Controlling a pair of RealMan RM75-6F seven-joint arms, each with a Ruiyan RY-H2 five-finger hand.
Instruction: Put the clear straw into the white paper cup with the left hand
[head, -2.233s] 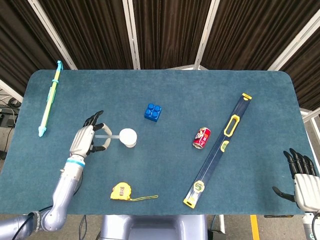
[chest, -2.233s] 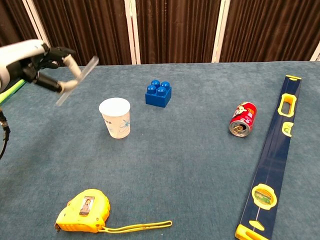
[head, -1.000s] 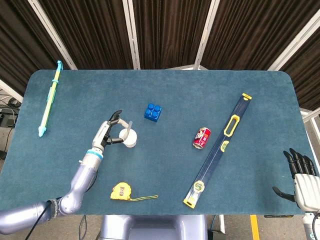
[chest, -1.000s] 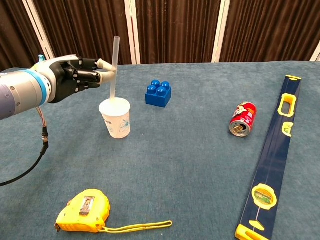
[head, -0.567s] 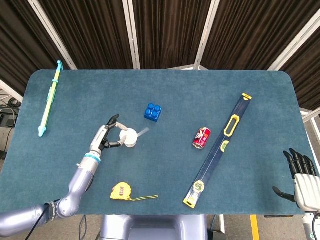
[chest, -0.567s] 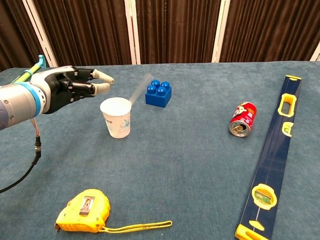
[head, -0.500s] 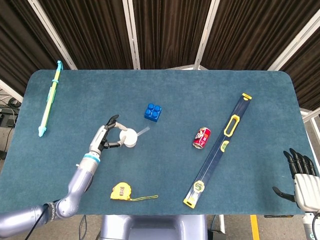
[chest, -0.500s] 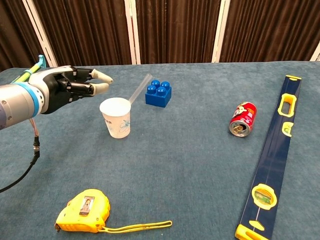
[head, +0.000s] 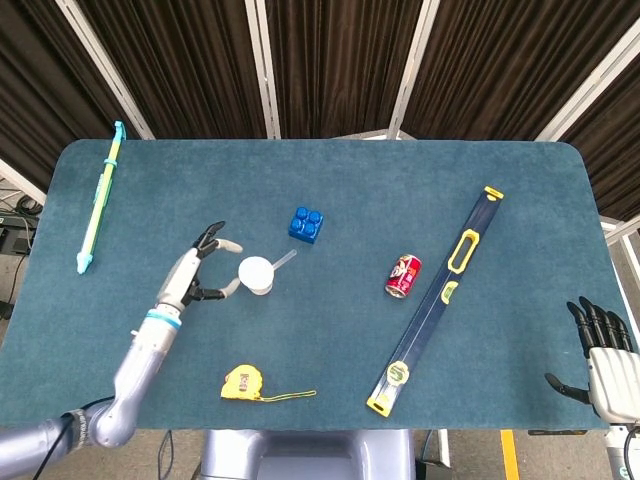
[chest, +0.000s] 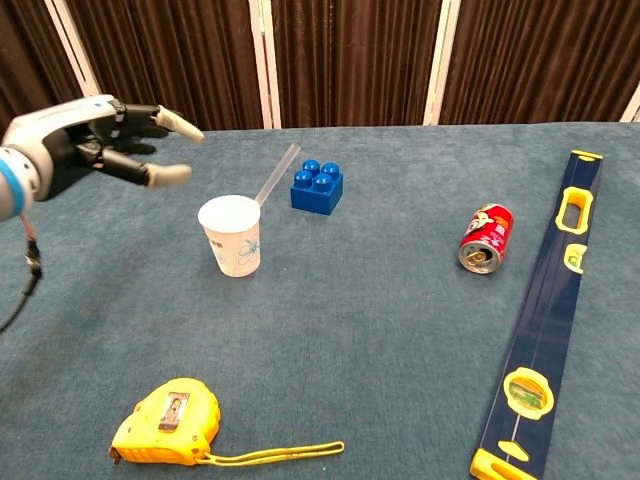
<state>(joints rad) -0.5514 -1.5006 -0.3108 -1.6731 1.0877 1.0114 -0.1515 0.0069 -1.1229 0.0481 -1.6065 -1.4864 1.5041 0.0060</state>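
The white paper cup (head: 256, 275) (chest: 231, 235) stands upright left of the table's middle. The clear straw (head: 283, 261) (chest: 277, 175) stands in it, leaning over the rim toward the blue block. My left hand (head: 195, 273) (chest: 95, 140) hovers to the left of the cup, apart from it, fingers spread and holding nothing. My right hand (head: 604, 362) shows only in the head view, at the table's near right corner, fingers spread, empty.
A blue block (head: 306, 225) (chest: 317, 186) sits just behind the cup. A red can (head: 403, 276) lies at mid-table, a long blue level (head: 440, 297) to its right. A yellow tape measure (head: 243, 383) lies near the front edge, a green-blue pen (head: 100, 196) at far left.
The left hand brought the straw upright over the cup, let it go so it leans in the cup, then drew back to the left with fingers spread. The right hand has not moved.
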